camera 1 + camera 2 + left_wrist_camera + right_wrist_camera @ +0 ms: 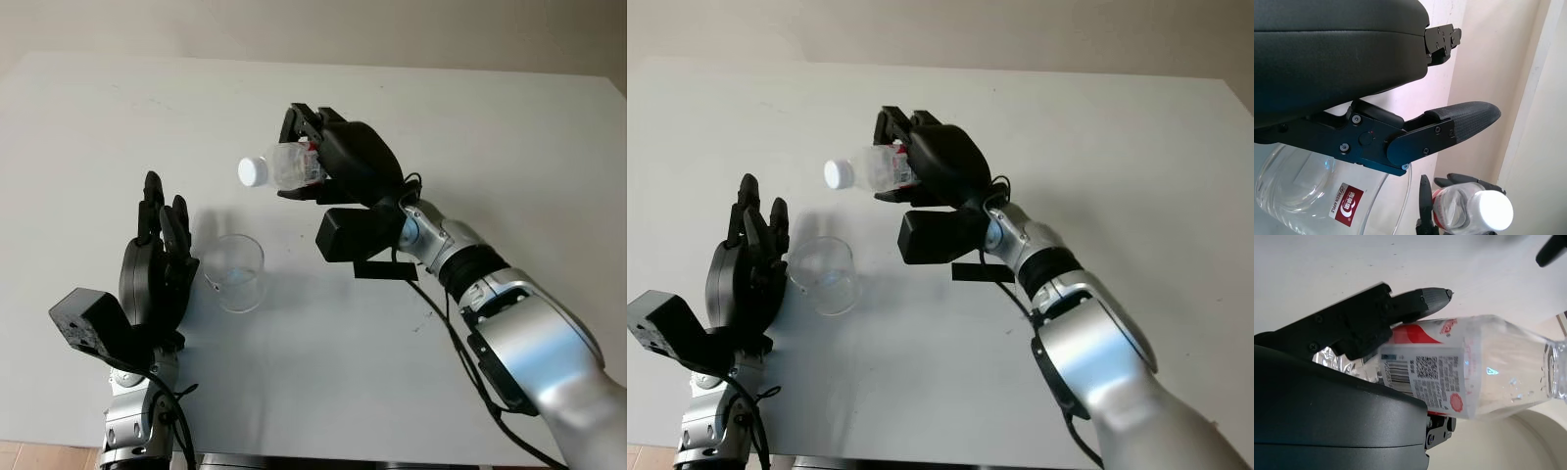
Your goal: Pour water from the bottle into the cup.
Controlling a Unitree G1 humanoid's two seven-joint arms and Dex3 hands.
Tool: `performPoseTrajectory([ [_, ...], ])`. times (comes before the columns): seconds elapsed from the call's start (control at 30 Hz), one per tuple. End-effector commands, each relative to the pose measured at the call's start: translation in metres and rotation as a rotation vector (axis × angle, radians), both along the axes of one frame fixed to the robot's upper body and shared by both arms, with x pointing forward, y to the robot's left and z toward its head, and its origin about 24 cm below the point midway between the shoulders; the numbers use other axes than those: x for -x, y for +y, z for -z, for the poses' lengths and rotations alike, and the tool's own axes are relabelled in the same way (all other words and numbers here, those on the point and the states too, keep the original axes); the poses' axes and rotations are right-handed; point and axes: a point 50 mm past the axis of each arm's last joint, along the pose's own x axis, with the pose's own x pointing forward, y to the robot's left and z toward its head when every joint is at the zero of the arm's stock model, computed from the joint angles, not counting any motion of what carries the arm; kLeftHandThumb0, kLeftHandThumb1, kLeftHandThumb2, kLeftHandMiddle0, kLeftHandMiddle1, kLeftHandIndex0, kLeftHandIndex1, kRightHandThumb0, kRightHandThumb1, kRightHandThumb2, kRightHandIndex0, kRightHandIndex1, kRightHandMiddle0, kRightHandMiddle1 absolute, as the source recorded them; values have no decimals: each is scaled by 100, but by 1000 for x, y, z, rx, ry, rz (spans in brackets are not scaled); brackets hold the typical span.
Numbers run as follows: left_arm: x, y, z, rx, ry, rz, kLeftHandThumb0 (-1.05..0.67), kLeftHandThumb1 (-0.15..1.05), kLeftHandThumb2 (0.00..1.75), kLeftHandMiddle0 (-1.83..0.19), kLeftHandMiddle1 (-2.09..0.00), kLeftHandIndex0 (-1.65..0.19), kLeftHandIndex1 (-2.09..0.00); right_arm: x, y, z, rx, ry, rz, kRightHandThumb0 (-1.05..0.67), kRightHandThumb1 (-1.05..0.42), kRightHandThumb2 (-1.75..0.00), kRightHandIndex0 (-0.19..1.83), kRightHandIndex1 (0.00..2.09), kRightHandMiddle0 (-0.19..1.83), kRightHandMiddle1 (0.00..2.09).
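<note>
A clear plastic bottle (284, 166) with a white cap (252, 172) and a red-and-white label (1425, 367) is held tipped on its side above the table, cap pointing left. My right hand (338, 157) is shut on its body. Below and left of the cap stands a clear glass cup (235, 272) (1312, 196), upright on the white table (490, 147). My left hand (157, 259) is open just left of the cup, close beside it; whether it touches the glass I cannot tell. The bottle (1469, 210) also appears past the left hand's finger (1449, 129).
The white table spreads wide around the cup, with its front edge (343, 456) near my body and a beige wall beyond its back edge. My right forearm (509, 313) crosses the table's right part.
</note>
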Motion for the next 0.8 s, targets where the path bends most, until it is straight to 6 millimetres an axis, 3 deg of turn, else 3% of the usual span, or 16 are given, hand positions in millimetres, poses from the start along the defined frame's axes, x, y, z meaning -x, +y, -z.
performPoseTrajectory([
  [0.0,1,-1,1,-2,-1,1,-77,105,73,7,-5,14,-5,-1,1,-14,16,-63,-17,-12,-75,-71,111,209,80,209],
  [0.37,0,-1,1,-8,-4,-2,-77,105,73,7,-6,14,-5,3,3,-16,101,-187,-63,-13,-72,-82,111,209,77,209],
  [0.77,1,-2,2,-4,2,-4,-78,105,72,7,-6,14,-5,7,10,-22,138,-302,-125,-13,-72,-81,115,209,72,209],
])
